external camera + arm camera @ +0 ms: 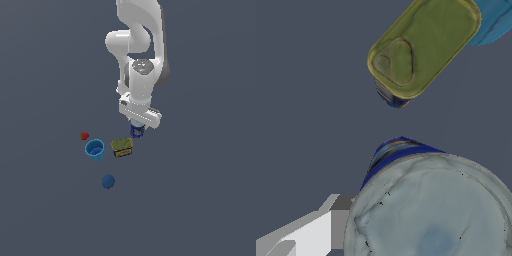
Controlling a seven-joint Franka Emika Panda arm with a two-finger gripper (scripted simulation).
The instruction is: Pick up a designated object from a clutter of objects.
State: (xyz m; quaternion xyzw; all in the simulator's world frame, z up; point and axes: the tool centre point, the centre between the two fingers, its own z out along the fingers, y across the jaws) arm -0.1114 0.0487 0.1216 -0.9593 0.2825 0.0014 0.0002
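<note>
We see the arm [137, 55] reaching straight down, its gripper [138, 126] over the dark-blue can [137, 131] beside the olive-yellow tin [122, 147], grip apparently unclear.

Even, dim simulator light; no cast shadows; sharp renders

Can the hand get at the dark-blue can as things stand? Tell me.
Probably yes. The hand hangs right over the dark-blue can, with one finger beside it; the olive-yellow tin lies apart and leaves the way free.
</note>
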